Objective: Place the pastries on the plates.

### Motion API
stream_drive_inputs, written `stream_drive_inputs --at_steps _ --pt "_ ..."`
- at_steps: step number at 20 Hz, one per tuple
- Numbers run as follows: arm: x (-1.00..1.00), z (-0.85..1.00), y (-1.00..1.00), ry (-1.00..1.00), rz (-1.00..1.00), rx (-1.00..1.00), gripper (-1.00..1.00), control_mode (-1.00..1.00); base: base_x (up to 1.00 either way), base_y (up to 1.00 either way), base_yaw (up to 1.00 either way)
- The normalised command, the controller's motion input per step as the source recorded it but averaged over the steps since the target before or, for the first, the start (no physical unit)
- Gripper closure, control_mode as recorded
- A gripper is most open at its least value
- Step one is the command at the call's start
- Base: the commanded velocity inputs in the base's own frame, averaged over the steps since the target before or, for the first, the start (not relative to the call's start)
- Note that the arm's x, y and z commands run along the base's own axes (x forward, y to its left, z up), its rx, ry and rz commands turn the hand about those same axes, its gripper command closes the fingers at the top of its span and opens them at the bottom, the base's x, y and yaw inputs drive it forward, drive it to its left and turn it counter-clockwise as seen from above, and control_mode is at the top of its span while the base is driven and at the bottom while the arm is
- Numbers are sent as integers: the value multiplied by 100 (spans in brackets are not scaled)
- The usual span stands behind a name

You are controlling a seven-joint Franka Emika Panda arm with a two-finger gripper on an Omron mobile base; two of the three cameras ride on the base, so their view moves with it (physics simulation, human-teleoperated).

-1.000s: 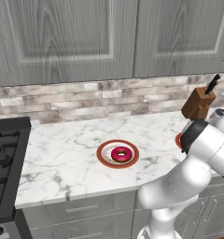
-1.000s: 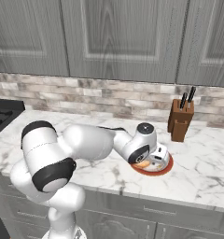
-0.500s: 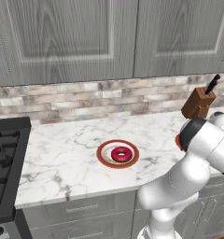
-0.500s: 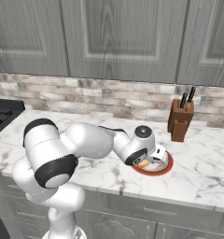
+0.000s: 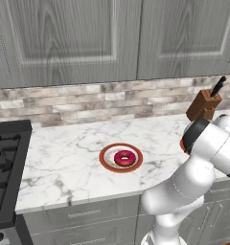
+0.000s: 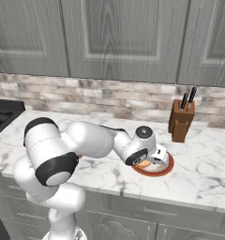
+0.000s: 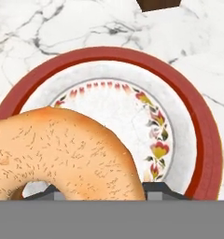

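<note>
The plain golden-orange doughnut (image 7: 62, 149) hangs low over a red-rimmed plate (image 7: 198, 121) with a flowered centre, toward its near left side. My gripper (image 7: 102, 192) is shut on the ring's wall, with one fingertip (image 7: 158, 189) against its outer edge. In the right base view the gripper (image 6: 151, 164) is down at that plate (image 6: 167, 169), and the doughnut (image 6: 142, 164) peeks out beneath the hand. The pink-iced doughnut (image 5: 125, 158) lies in the middle of the other plate (image 5: 105, 160) on the marble counter.
A brown knife block (image 6: 181, 119) with dark handles stands against the brick backsplash, just behind the right plate. A black stove (image 5: 4, 162) borders the counter's left end. Grey cabinets hang above. The counter's front edge runs close to both plates.
</note>
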Motion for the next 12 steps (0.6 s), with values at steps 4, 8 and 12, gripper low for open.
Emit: stream_drive_inputs --at_steps 4,8,12 --pt "0 9 0 0 0 0 -100 -100 0 0 0" --pt "-12 41 0 0 0 0 -100 -100 0 0 0" --pt "-50 92 0 -1 0 0 -100 -100 0 0 0"
